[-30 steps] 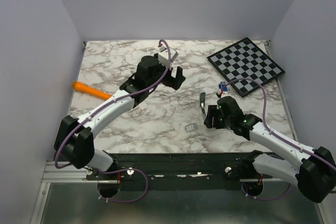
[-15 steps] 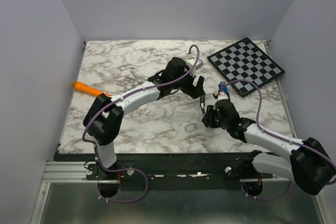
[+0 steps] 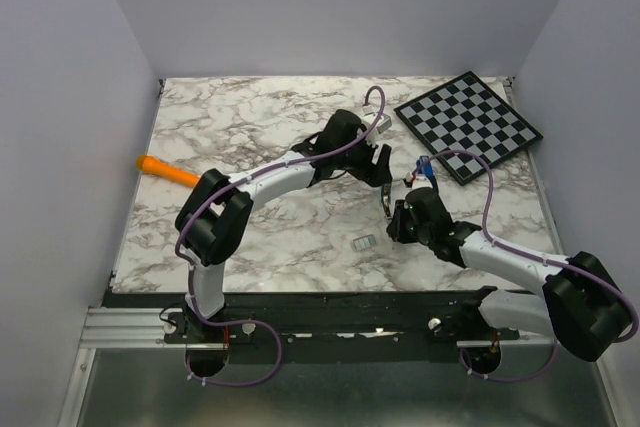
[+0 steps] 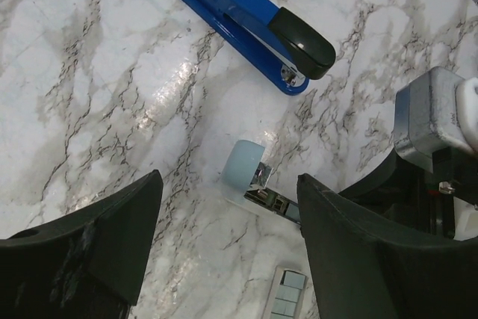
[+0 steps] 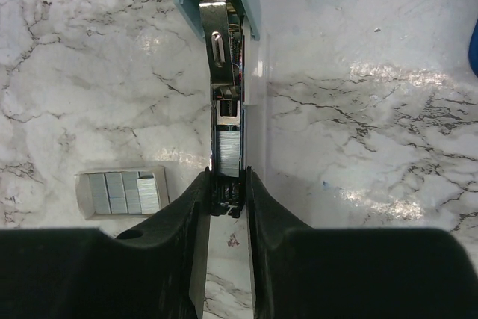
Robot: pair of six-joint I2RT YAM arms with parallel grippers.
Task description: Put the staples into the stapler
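The stapler [image 3: 385,197] lies on the marble bench [image 3: 230,127], right of its middle and about halfway between the far and near edges, with its length running from far to near. In the right wrist view it is hinged open: the light blue top is swung away toward the far side and the silvery channel faces up.

The right claw [image 3: 398,218] is at the stapler's near end. Its two fingers are drawn in to a narrow gap and press on either side of the channel, so it grips the stapler there.

The staples [image 3: 364,243] sit just to the left of that grip, nearer the bench's near edge. They form a small grey card of blocks lying flat, close to the stapler but apart from it.

The left claw [image 3: 377,164] hovers over the stapler's far end. Its fingers are spread wide and hold nothing; in the left wrist view the light blue tip shows between them.

A larger blue stapler [image 3: 424,164] with a black nose rests toward the right edge. Beyond it a checkerboard [image 3: 468,125] fills the far right corner. An orange stick [image 3: 168,170] lies at the left edge.
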